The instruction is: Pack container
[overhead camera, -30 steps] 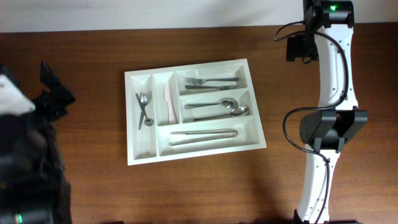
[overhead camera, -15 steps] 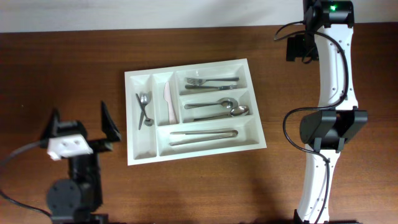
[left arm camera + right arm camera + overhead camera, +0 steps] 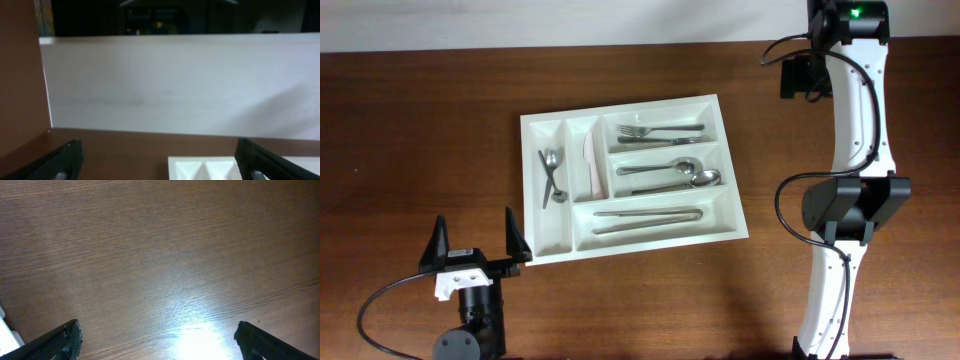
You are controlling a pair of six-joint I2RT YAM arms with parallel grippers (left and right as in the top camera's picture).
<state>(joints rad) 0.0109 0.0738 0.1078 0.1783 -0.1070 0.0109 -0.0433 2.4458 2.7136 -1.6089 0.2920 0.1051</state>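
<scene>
**A:** How many things were on the table (image 3: 420, 120)?

**B:** One container (image 3: 550, 232), white, with five compartments. Two narrow ones stood upright at its left end, and three long ones were stacked beside them.

**A:** And inside it?

**B:** Two small spoons (image 3: 552, 175) lay crossed in the outermost narrow compartment, and one pale knife (image 3: 590, 165) lay in the next. The top long compartment held forks (image 3: 660, 132). I counted two, though they overlapped. The middle one had two larger spoons (image 3: 670, 172). The bottom one held slim metal pieces (image 3: 648, 215), and I could not tell whether there was one or a pair.

**A:** And the grippers?

**B:** There were two. The left gripper (image 3: 475, 238) had its jaws spread wide and held nothing. The right gripper (image 3: 156, 332) was just as wide, with only bare wood under it and nothing between its fingers.

**A:** Where did the container lie relative to them?

**B:** It sat near the middle of the table, slightly skewed. Its near left corner was just beside the left gripper's right-hand finger (image 3: 514, 238). From overhead the two overlapped, so I could not tell whether they touched. In the left wrist view the container's far left corner showed low between the fingers, nearer the right-hand one. The right gripper was well apart from the container, out past its right end.
</scene>
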